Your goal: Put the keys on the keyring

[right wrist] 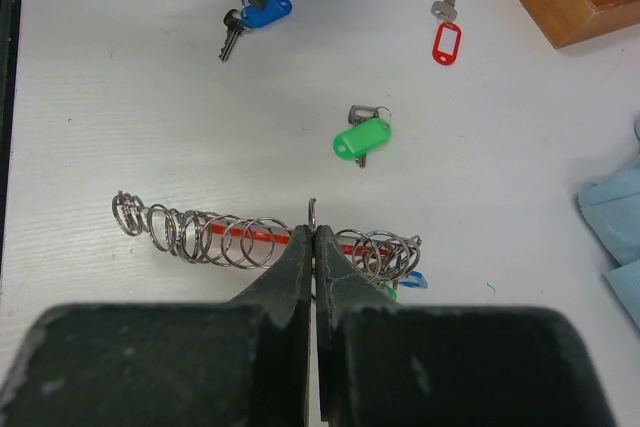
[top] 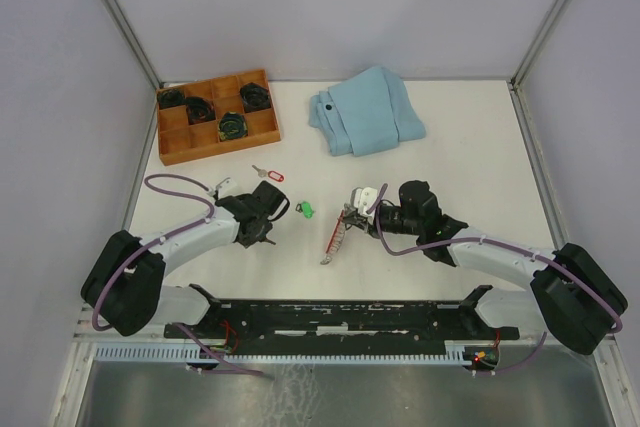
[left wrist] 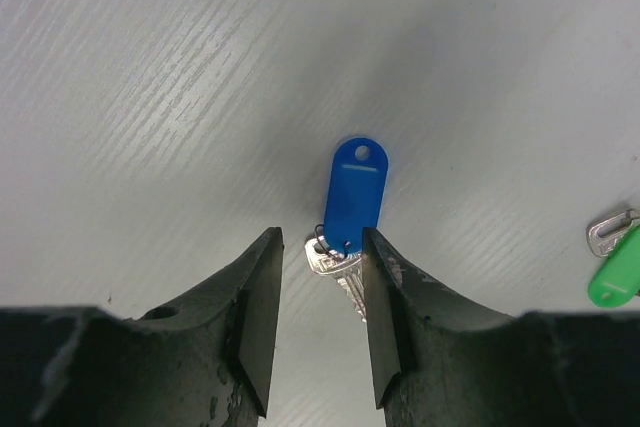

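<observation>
**The keyring (right wrist: pixel 230 239) pinched by the right gripper (right wrist: pixel 313 237), with loose keys to its left**

The keyring, a red strip lined with silvery loops, hangs from the right gripper above the white table (top: pixel 450 162). The right gripper's fingers are pressed together on one loop partway along it. Left of it lies the green-tagged key (right wrist: pixel 360 137), apart from everything. Further left, the blue-tagged key (left wrist: pixel 352 192) lies flat between the spread fingers of the left gripper (left wrist: pixel 320 317). The red-tagged key (top: pixel 270 175) lies further back, near a wooden tray (top: pixel 170 147). A folded light-blue cloth (top: pixel 365 112) sits back right. Bare tabletop separates the keys, and the table's edges are well away.
</observation>
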You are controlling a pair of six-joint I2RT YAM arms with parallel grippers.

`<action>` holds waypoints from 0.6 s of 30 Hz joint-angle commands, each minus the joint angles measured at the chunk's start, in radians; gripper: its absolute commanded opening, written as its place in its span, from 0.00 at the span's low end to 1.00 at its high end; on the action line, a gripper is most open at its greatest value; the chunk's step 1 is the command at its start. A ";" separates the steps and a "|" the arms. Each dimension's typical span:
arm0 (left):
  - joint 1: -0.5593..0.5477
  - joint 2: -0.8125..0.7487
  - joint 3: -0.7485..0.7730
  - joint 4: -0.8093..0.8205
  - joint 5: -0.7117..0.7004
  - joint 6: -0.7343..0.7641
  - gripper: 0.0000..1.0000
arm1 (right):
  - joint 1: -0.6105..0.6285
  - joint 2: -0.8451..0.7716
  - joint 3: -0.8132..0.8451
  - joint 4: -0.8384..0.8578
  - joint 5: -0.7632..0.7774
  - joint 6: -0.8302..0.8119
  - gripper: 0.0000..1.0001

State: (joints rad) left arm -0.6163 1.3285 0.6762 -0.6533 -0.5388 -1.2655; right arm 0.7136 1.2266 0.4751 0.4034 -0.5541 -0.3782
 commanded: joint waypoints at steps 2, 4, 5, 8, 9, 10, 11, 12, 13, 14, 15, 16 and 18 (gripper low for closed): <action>0.003 -0.009 0.021 0.002 0.016 -0.100 0.42 | 0.007 -0.031 0.009 0.068 -0.034 0.006 0.01; 0.003 -0.008 0.013 0.015 0.029 -0.108 0.39 | 0.008 -0.033 0.009 0.067 -0.037 0.006 0.01; 0.003 -0.007 0.009 0.016 0.031 -0.113 0.38 | 0.007 -0.033 0.008 0.064 -0.039 0.005 0.01; 0.002 -0.005 0.004 0.017 0.025 -0.121 0.34 | 0.010 -0.036 0.009 0.060 -0.041 0.002 0.01; 0.003 -0.004 0.003 0.017 0.022 -0.123 0.33 | 0.010 -0.036 0.010 0.059 -0.042 0.001 0.01; 0.003 -0.003 0.001 0.017 0.020 -0.125 0.32 | 0.011 -0.035 0.011 0.056 -0.044 0.002 0.01; 0.003 -0.003 -0.002 0.016 0.017 -0.127 0.31 | 0.011 -0.035 0.011 0.057 -0.045 0.002 0.01; 0.002 -0.004 -0.004 0.016 0.012 -0.129 0.31 | 0.011 -0.035 0.011 0.056 -0.044 0.001 0.01; 0.003 -0.002 -0.007 0.017 0.007 -0.131 0.30 | 0.012 -0.034 0.012 0.055 -0.045 0.000 0.01; 0.003 -0.002 -0.011 0.015 0.002 -0.133 0.30 | 0.012 -0.034 0.012 0.054 -0.045 -0.001 0.01; 0.003 -0.002 -0.014 0.016 -0.001 -0.136 0.29 | 0.012 -0.034 0.013 0.052 -0.049 0.000 0.01; 0.002 -0.002 -0.016 0.016 -0.001 -0.141 0.28 | 0.013 -0.036 0.013 0.051 -0.050 -0.002 0.01; 0.002 0.002 -0.021 0.021 -0.005 -0.146 0.27 | 0.014 -0.036 0.014 0.048 -0.055 -0.001 0.01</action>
State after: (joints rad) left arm -0.6163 1.3285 0.6659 -0.6483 -0.4957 -1.3437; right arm 0.7204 1.2247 0.4751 0.4019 -0.5724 -0.3790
